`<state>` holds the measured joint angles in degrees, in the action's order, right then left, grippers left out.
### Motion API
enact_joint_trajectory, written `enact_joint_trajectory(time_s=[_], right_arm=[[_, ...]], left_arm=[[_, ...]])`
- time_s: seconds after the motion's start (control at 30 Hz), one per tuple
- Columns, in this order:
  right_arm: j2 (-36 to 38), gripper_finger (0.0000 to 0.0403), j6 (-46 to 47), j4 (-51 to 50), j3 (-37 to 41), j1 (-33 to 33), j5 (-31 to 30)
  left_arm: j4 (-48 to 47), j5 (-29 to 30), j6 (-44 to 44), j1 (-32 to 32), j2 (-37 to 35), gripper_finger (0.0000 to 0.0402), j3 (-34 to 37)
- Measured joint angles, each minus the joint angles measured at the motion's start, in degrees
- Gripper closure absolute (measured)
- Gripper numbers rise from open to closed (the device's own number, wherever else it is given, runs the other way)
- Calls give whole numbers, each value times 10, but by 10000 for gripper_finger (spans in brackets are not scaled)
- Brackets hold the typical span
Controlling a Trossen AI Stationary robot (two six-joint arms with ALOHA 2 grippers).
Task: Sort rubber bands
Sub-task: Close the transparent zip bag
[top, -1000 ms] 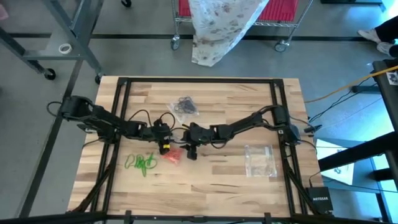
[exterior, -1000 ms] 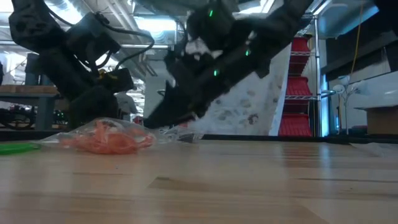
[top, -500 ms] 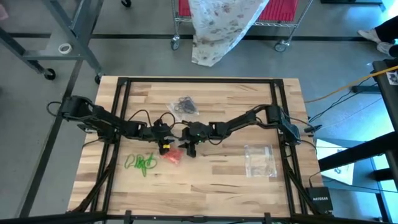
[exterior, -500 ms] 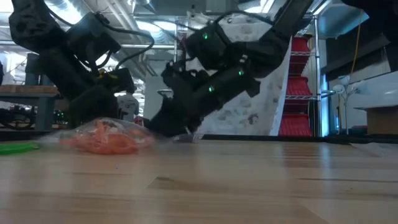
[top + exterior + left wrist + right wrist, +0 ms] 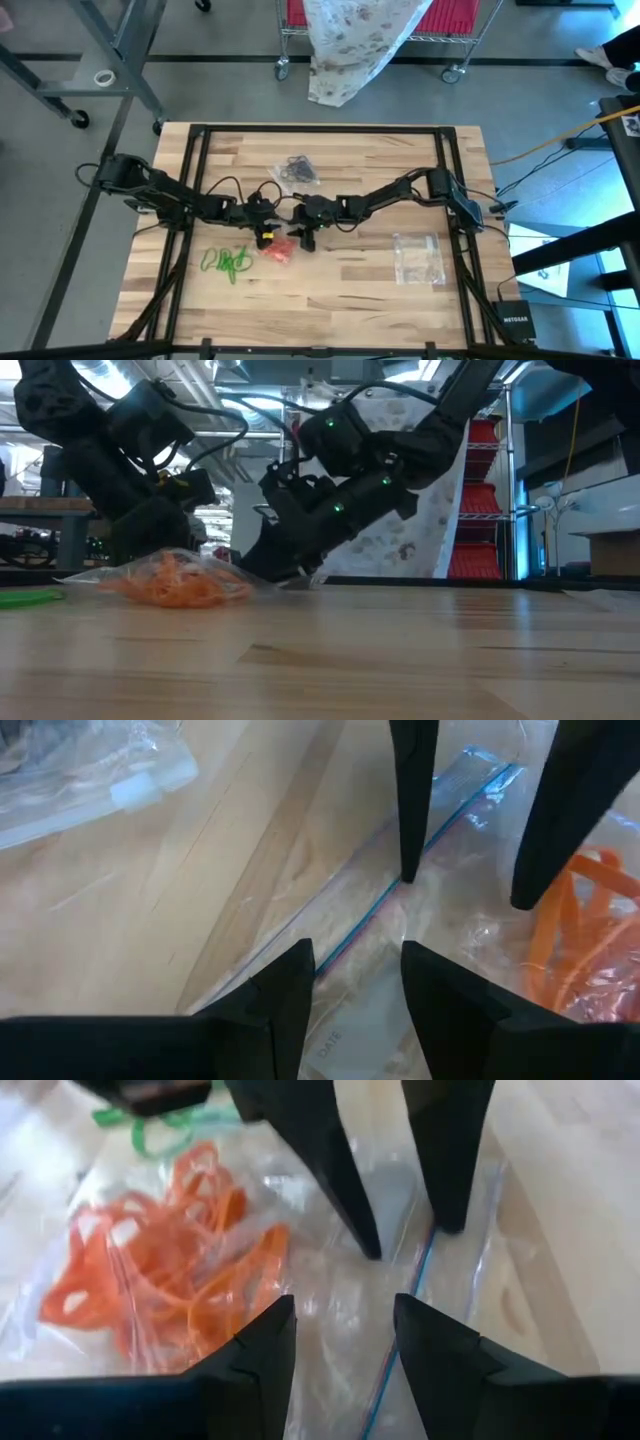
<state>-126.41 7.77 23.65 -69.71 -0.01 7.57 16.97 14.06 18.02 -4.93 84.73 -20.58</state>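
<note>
Left pincer (image 5: 268, 228): centre of the high view, fingers spread, tips down at the zip edge of a clear bag (image 5: 330, 1295).
Right pincer (image 5: 303, 233): facing it just to the right, fingers also spread over the same bag; grip, cannot tell.
Orange-red rubber bands (image 5: 165, 1250): bunched inside that bag.
Green rubber bands (image 5: 226, 262): loose on the table (image 5: 350, 290), lower left.
Black rubber bands (image 5: 297, 171): in a second bag, upper centre.
Third bag (image 5: 418, 257): right of centre.

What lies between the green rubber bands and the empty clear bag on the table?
In the high view, the bag of orange bands lies between the green rubber bands and the empty clear bag.
</note>
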Motion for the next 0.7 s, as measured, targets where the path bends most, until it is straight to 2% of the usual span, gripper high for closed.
enact_joint_trajectory(time_s=[0.2,0.43,0.7], right_arm=[[-20,240,13,5,-2,0,0],[-22,240,25,6,-2,0,10],[-23,240,27,6,-2,0,10]], left_arm=[[0,1,6,0,-1,254,0],[2,-1,43,6,-39,254,-14],[5,2,60,23,-13,254,-13]])
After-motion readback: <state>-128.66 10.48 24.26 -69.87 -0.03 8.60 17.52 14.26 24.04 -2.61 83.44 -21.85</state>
